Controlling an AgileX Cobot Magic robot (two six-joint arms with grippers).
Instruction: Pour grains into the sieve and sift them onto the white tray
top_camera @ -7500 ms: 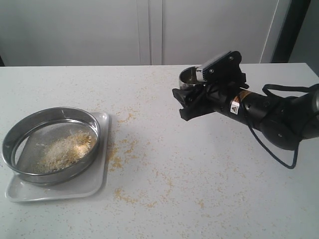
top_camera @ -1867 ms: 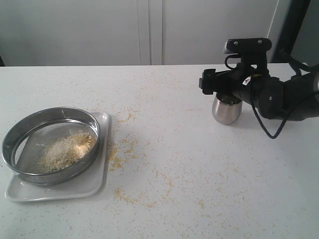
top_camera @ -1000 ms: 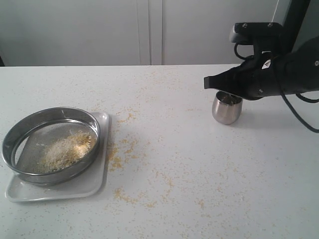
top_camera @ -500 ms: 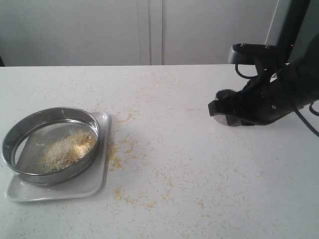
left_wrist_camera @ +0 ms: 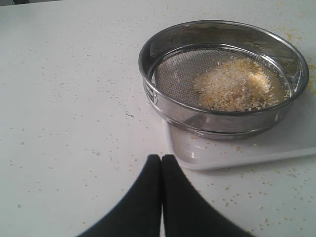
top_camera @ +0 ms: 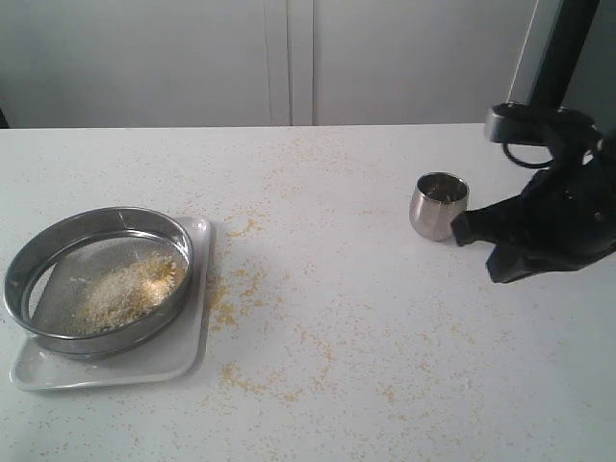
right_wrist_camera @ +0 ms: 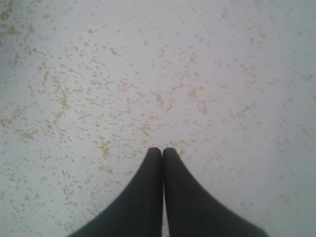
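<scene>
The steel-rimmed sieve (top_camera: pixel 96 279) rests on the white tray (top_camera: pixel 173 361) at the left, with a heap of grains (top_camera: pixel 125 294) on its mesh. The left wrist view has the sieve (left_wrist_camera: pixel 163 98), the grains (left_wrist_camera: pixel 232 84) and the tray (left_wrist_camera: pixel 232 153) just beyond my left gripper (left_wrist_camera: pixel 161 158), which is shut and holds nothing. The left arm does not show in the exterior view. My right gripper (top_camera: pixel 465 229) is shut and empty, low over the table just right of a small steel cup (top_camera: pixel 438 205). In its own view the right gripper (right_wrist_camera: pixel 162 150) faces only bare, grain-speckled table.
Spilled grains (top_camera: pixel 231 308) are strewn over the white table, thickest just right of the tray. A pale wall and cabinet doors (top_camera: pixel 289 58) stand behind the table's far edge. A dark post (top_camera: pixel 553 48) rises at the back right.
The right arm has let go of the steel cup, which stands upright on the table. The gripper shut and drew back to the right and downward. The sieve and tray have not moved.
</scene>
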